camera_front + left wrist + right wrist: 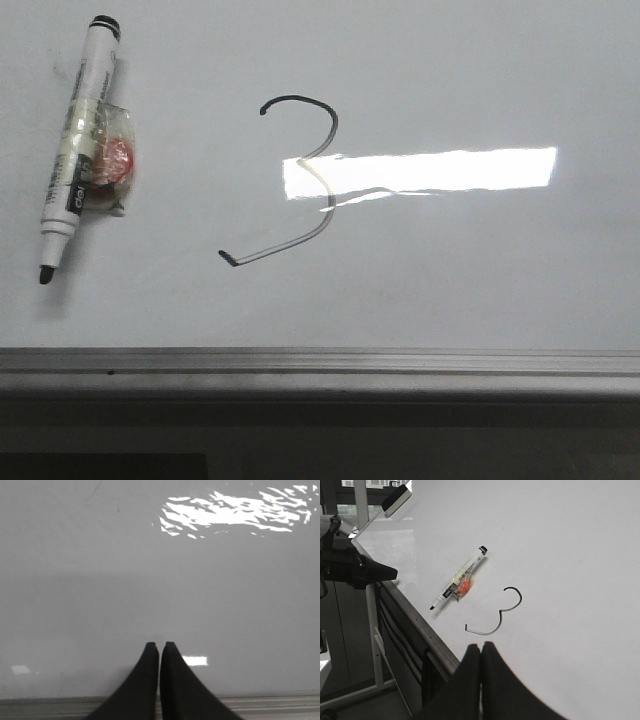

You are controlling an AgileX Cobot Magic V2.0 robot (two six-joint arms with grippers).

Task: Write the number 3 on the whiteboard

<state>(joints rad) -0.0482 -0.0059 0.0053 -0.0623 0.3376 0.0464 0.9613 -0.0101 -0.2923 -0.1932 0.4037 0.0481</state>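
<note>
A thin black hand-drawn number 3 (318,170) sits mid-board on the glossy whiteboard (480,80); it also shows in the right wrist view (509,611). A white marker with a black cap and bare tip (78,145) lies on the board to the left of the 3, with a taped red and yellow piece on its side; it also shows in the right wrist view (460,583). My left gripper (160,645) is shut and empty over bare whiteboard (150,580). My right gripper (481,646) is shut and empty, held away from the board near its rail, short of the 3's tail.
A grey metal rail (320,365) runs along the board's near edge. A bright rectangular glare (430,170) crosses the 3. In the right wrist view an eraser (396,500) sits at the board's far corner, and a black arm part (355,567) and a stand (370,615) lie beside the board.
</note>
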